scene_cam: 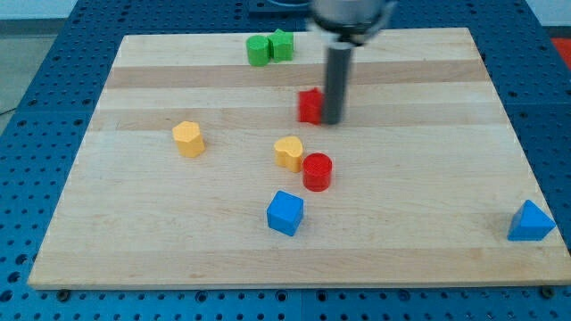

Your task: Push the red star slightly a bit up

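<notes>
The red star (310,105) sits on the wooden board (134,223) at the upper middle, partly hidden on its right side by the rod. My tip (332,121) stands at the star's right edge, touching or almost touching it. The rod rises straight up from there to the arm at the view's top.
Two green blocks (268,47) sit together near the top edge. A yellow block (188,139) lies at the left. Another yellow block (288,152) touches a red cylinder (317,171) at the centre. A blue cube (285,213) lies below them. A blue triangle (531,222) sits at the lower right.
</notes>
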`<action>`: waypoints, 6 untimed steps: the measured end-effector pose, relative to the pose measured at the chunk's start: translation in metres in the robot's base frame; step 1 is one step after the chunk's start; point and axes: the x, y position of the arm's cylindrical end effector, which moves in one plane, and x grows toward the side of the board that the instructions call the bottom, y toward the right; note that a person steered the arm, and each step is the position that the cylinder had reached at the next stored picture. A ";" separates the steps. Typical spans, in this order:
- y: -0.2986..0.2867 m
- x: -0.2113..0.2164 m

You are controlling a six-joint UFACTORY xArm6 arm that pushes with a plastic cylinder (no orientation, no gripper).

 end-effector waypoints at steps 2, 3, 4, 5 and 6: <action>-0.063 -0.008; 0.004 0.004; 0.030 -0.019; -0.038 -0.029; -0.158 -0.030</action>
